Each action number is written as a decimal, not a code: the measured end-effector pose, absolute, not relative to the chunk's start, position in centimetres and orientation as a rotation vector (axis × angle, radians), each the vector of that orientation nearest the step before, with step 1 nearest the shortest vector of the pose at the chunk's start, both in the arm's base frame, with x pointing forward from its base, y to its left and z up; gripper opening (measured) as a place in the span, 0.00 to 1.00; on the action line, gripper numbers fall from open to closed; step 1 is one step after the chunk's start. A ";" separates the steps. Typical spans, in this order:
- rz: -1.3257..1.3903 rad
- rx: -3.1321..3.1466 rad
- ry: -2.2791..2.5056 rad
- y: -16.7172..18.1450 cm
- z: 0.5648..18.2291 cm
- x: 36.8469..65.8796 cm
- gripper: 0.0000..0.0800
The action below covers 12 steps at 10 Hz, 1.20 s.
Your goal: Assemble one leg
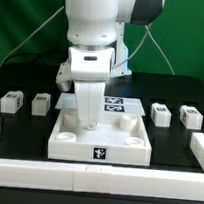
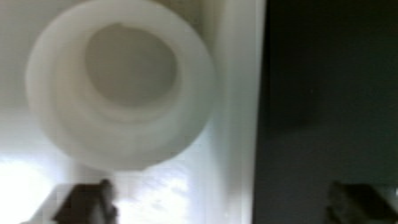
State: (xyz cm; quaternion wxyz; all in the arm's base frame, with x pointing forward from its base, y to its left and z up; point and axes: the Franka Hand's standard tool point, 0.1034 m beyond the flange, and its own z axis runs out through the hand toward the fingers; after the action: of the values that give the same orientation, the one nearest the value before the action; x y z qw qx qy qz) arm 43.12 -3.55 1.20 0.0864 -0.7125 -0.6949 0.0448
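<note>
Four small white legs with marker faces stand on the black table: two at the exterior view's left and two at its right. The large flat white tray-like piece with round corner sockets lies in the middle. My gripper is lowered onto its far left part. In the wrist view my gripper is open; one dark finger is over the white piece, the other over the black table. A round socket fills the upper left of the view. No leg is held.
The marker board lies flat just behind the tray-like piece. White rails border the table at the front and at both sides. A green backdrop stands behind.
</note>
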 end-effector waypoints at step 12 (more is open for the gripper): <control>0.125 -2.129 -2.076 -3.6 1.3 43.4 0.09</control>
State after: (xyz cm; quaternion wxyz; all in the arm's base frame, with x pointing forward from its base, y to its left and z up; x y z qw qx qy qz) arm 43.36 -3.59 1.29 0.0829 -0.7129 -0.6951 0.0418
